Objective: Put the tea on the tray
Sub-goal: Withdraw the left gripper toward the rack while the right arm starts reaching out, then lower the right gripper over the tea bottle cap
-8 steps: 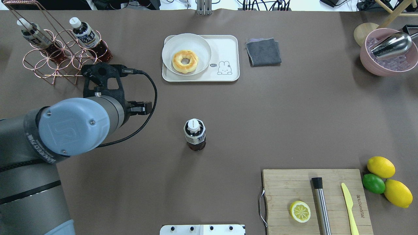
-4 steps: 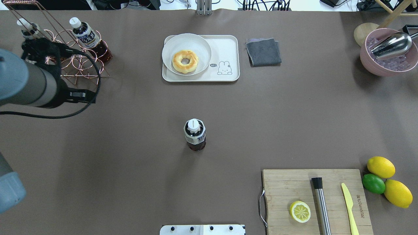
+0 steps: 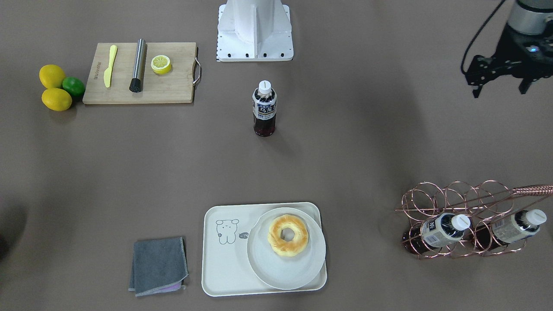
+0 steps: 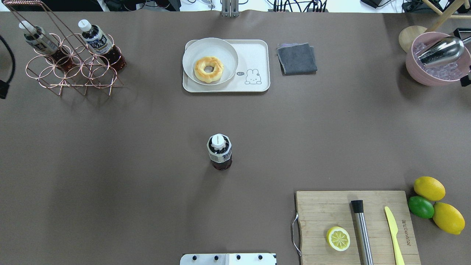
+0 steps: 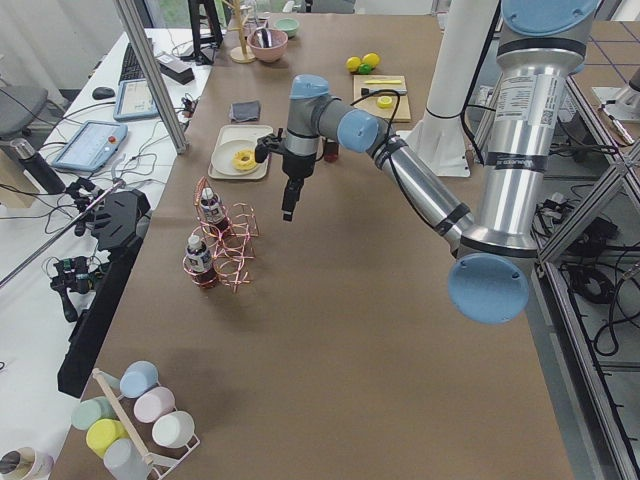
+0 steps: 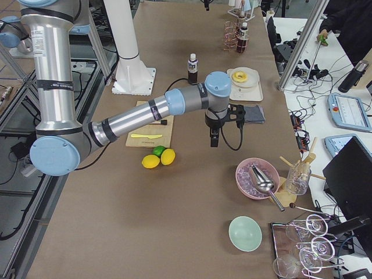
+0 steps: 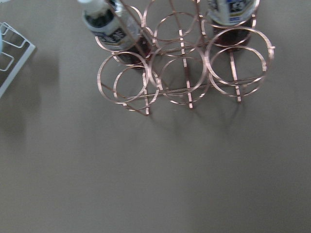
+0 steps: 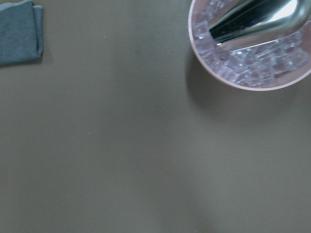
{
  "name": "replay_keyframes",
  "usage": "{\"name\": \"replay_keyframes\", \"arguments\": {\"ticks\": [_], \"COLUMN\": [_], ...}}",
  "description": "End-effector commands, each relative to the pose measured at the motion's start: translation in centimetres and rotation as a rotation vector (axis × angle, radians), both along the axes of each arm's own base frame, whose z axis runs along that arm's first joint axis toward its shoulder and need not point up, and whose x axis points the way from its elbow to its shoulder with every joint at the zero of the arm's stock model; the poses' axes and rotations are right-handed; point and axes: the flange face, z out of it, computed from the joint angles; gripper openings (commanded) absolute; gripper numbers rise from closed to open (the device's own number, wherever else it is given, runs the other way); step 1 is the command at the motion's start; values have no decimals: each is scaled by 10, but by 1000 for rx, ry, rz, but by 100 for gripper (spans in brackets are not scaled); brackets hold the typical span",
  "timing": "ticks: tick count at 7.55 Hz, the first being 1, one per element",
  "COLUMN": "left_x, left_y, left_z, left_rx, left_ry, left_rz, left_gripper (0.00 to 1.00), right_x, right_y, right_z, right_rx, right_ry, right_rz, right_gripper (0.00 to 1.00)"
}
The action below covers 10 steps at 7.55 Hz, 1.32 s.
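Observation:
The tea bottle [image 4: 219, 151] stands upright alone at mid-table, also in the front-facing view [image 3: 264, 108]. The cream tray [image 4: 257, 51] with its line drawing lies further back and carries a white plate [image 4: 226, 49] with a doughnut [image 4: 208, 69]. My left gripper [image 3: 501, 90] hangs above the table near the copper rack, far from the bottle; its fingers look spread and empty. My right gripper [image 6: 213, 141] hangs above bare table near the pink bowl; it is open. Only a sliver of it shows in the overhead view [image 4: 466, 80].
A copper wire rack [image 4: 70, 71] at the back left holds two alike bottles [image 4: 96, 38] [image 4: 35, 36]. A grey cloth [image 4: 296, 58] lies beside the tray. A pink ice bowl [image 4: 438, 79], a cutting board [image 4: 323, 209] and citrus fruit [image 4: 428, 188] are on the right.
My left arm has pulled back to the left, almost out of the overhead view. The tea bottle and the tray have not moved.

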Motion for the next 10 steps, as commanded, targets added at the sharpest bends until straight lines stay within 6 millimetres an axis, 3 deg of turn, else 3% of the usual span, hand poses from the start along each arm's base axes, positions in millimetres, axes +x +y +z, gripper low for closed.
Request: {"name": "replay_keyframes", "arguments": {"ticks": [1, 2, 3, 4, 5, 6, 8, 9, 10], "left_x": [-116, -149, -171, -188, -198, -205, -214, -214, -214], "left_y": [-33, -37, -37, -37, -37, -36, -28, -28, -28], "left_z": [83, 106, 117, 129, 139, 147, 155, 156, 157], "left_rx": [-26, -22, -29, -35, -32, -40, -57, -58, -60], "left_ry": [22, 8, 27, 40, 49, 49, 51, 51, 52], "left_rz": [102, 125, 109, 107, 125, 124, 104, 104, 104], "left_gripper": [97, 97, 97, 97, 97, 97, 97, 97, 97], "right_x": [-91, -138, -177, -212, -235, -266, -326, -358, -387], "right_y": [19, 37, 48, 51, 55, 72, 101, 97, 96], "right_z": [-86, -122, -164, -218, -272, -306, -348, -371, -379], "right_rx": [-17, -29, -51, -71, -65, -77, -20, -31, -29], "right_ry": [-41, -30, -23, 14, 71, 90, 105, 106, 97], "right_rz": [-15, 1, -9, -21, -31, -20, -7, 11, 29], "right_gripper": [100, 100, 100, 100, 100, 100, 100, 100, 100]}}
